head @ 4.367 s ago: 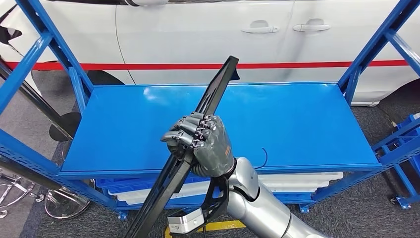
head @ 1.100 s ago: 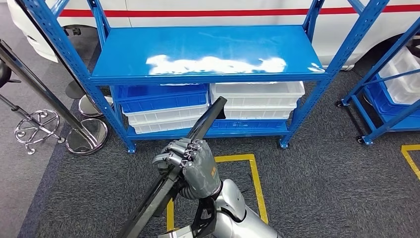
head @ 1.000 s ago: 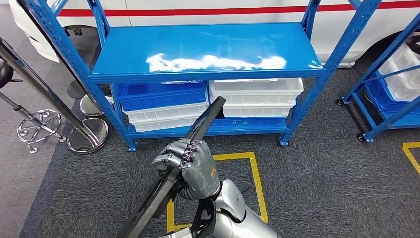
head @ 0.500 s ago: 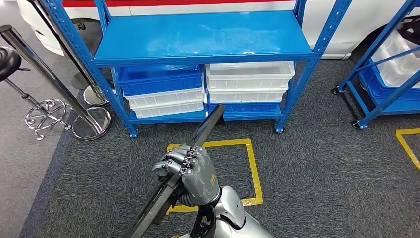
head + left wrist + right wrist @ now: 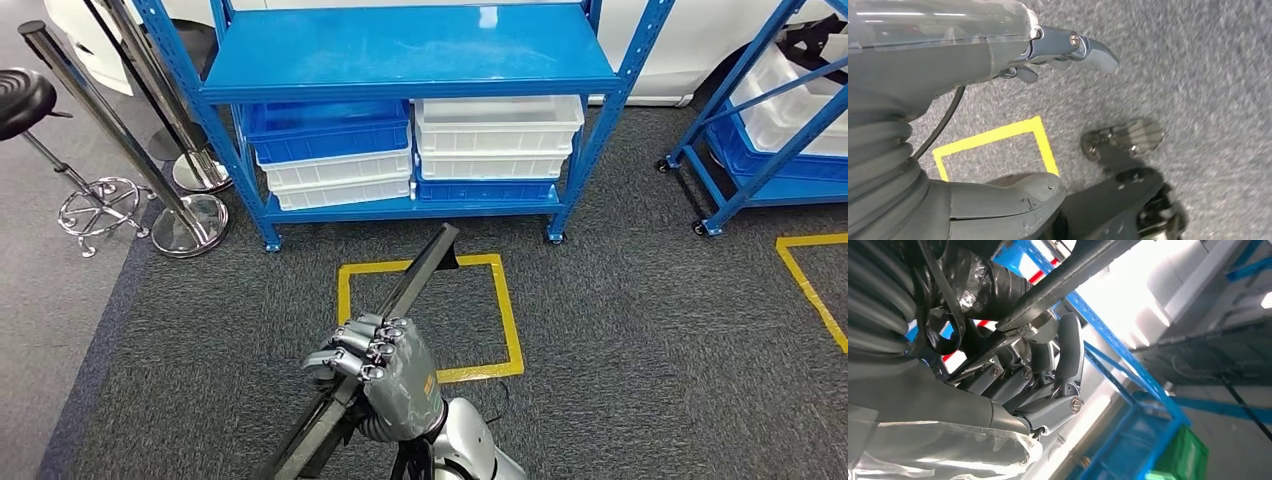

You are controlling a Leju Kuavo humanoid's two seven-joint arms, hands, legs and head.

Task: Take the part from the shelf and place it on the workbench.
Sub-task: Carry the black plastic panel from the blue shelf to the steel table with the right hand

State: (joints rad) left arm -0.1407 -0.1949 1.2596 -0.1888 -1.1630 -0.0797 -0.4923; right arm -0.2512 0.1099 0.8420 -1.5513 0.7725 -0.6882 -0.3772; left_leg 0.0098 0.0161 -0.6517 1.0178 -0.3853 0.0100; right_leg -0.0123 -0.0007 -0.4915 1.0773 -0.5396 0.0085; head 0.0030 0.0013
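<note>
Head view shows the right robot hand (image 5: 385, 365) with its fingers wrapped tight round a long, flat black part (image 5: 405, 290), held up in the air over the grey carpet floor (image 5: 650, 350). The part runs slantwise, its upper end above the yellow taped square (image 5: 510, 330) on the floor and its lower end running off the bottom edge of the picture. Beyond the square stands the blue shelf (image 5: 410, 50), its upper board bare, with white bins (image 5: 498, 135) and two blue bins (image 5: 325, 130) stacked at its lower level. A chrome post (image 5: 120, 130) stands on a round base near the shelf's left front corner.

Left wrist view shows the left robot hand (image 5: 998, 100) above the carpet, its fingers apart and nothing held in it.
</note>
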